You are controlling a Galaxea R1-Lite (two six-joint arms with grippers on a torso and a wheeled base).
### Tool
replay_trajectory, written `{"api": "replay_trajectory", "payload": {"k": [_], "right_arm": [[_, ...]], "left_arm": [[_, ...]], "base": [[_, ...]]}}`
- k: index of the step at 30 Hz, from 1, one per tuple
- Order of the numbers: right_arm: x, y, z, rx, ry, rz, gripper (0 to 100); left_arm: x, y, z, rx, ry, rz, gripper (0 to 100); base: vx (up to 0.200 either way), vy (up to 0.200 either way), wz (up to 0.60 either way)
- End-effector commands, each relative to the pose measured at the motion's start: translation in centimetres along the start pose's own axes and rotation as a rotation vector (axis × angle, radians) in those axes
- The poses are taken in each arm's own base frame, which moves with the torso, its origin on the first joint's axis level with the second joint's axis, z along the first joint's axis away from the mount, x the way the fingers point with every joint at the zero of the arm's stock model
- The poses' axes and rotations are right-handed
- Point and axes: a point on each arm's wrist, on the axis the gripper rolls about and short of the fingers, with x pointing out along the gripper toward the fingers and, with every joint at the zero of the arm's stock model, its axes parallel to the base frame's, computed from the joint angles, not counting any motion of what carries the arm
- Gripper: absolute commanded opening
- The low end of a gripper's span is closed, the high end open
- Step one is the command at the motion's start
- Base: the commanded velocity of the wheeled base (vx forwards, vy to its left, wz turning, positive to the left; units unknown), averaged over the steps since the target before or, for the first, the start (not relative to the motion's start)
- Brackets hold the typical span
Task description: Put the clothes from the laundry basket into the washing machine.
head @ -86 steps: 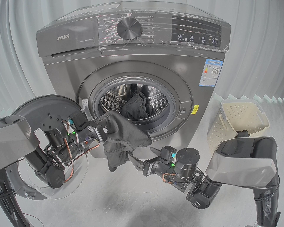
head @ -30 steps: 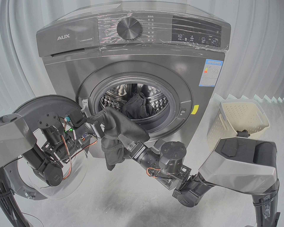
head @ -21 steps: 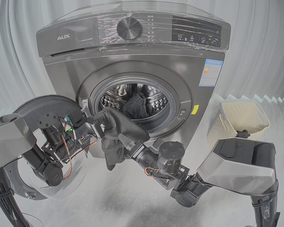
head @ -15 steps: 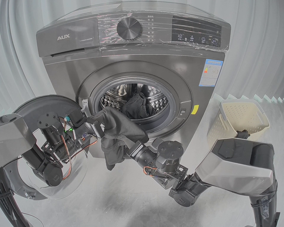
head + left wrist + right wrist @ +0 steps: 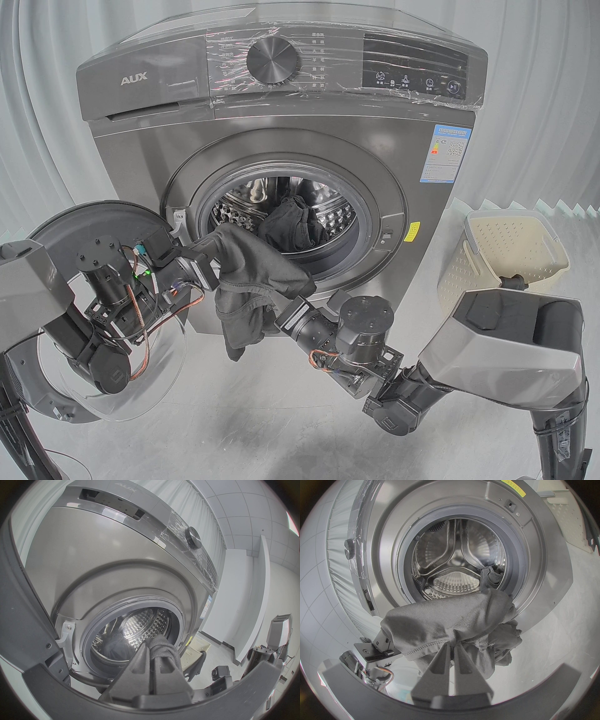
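Left gripper (image 5: 153, 650) and right gripper (image 5: 452, 651) clamped tight on dark grey cloth garment (image 5: 256, 272), hanging outside open mouth of grey metal washing machine (image 5: 156, 150); risk: dangling folds catching rim, spilling out.

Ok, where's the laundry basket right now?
In the head view the laundry basket stands on the floor at the robot's right, just beside the washing machine.
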Motion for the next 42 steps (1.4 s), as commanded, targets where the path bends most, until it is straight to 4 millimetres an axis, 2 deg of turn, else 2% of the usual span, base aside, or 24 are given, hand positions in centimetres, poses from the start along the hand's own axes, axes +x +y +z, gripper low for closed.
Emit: {"api": "replay_trajectory", "payload": {"k": [1,12,27,28,42], "right_arm": [[-0.2,0.0,0.0,-0.004,0.005,-0.004,100],[0.5,1.0,0.1,0.005,-0.009,0.032,100],[0.8,0.9,-0.2,0.01,-0.008,0.032,100],[0.8,0.9,-0.2,0.01,-0.009,0.032,0],[0.6,0.9,-0.1,0.011,-0.013,0.035,0]], "left_arm": [[0.0,-0.1,0.0,0.0,-0.001,-0.002,0],[0.0,-0.2,0.0,-0.001,0.001,-0.006,0],[0.0,-0.3,0.0,-0.009,0.0,-0.008,0],[0.0,-0.3,0.0,-0.009,0.0,-0.008,0],[-0.1,-0.2,0.0,-0.008,0.002,-0.004,0]], "base": [[0.0,0.0,0.0],[0.0,0.0,0.0],[0.0,0.0,0.0],[0.0,0.0,0.0],[0.0,0.0,0.0]]}}
